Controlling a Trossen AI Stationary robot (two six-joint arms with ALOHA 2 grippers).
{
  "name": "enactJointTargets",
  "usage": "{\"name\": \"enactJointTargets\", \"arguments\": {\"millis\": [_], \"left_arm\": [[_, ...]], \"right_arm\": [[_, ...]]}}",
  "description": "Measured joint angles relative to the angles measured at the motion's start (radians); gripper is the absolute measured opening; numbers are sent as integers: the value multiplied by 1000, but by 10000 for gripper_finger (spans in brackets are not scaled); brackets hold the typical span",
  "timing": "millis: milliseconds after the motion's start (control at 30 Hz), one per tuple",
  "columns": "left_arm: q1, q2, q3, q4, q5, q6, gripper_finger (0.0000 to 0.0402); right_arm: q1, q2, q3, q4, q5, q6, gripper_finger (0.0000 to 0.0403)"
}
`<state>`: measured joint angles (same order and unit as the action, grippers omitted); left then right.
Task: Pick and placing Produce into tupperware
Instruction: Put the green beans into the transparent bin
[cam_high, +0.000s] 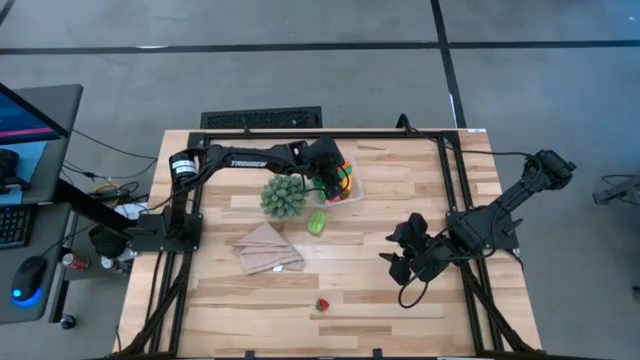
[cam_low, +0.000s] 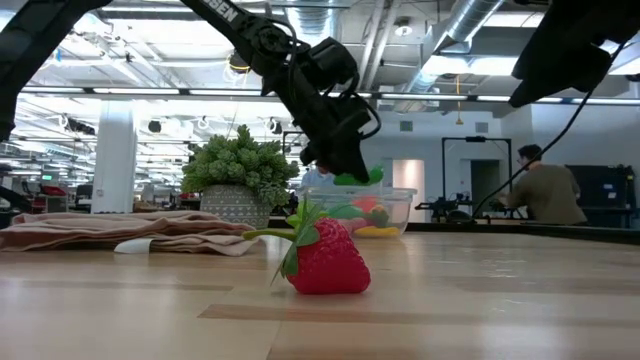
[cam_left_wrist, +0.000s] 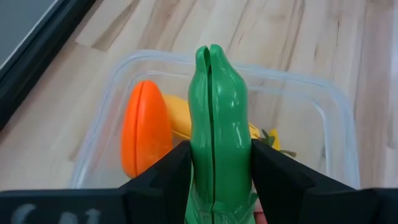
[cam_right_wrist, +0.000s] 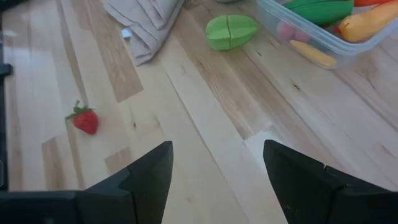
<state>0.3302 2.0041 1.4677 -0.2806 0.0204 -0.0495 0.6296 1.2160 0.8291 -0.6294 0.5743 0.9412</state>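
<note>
The clear tupperware (cam_high: 350, 190) (cam_left_wrist: 336, 118) sits near the table's far edge and holds an orange carrot (cam_left_wrist: 144, 134), a yellow piece and other produce. My left gripper (cam_high: 335, 180) (cam_left_wrist: 214, 171) hovers over it, shut on a green pod (cam_left_wrist: 217, 118). A green pepper (cam_high: 317, 223) (cam_right_wrist: 231, 31) lies on the wood beside the tupperware. A red strawberry (cam_high: 322, 304) (cam_low: 325, 258) (cam_right_wrist: 85, 119) rests on its side near the table's near edge. My right gripper (cam_high: 400, 255) (cam_right_wrist: 217, 171) is open, over bare wood at the table's right. My left gripper pinches the green pod around its middle between its two fingers (cam_left_wrist: 168, 174), one on each side. The pod runs along the fingers and sticks out past their tips. It is lifted clear, above the tupperware's opening.
A spiky green ball (cam_high: 285, 197) stands beside the tupperware on its left. A tan folded cloth (cam_high: 266, 248) lies nearer the table's middle. A black frame (cam_high: 440, 135) runs along the table's far and right sides. A person shows in the room beyond the table.
</note>
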Motion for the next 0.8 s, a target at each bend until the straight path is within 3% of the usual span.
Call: {"name": "enactJointTargets", "arguments": {"millis": [567,800], "left_arm": [[-2,-1,0,-26,54,22,147],[-2,-2,0,-26,68,27,195]], "right_arm": [[-4,0,0,-3,0,-6,244],[-4,0,0,7,0,-6,244]]}}
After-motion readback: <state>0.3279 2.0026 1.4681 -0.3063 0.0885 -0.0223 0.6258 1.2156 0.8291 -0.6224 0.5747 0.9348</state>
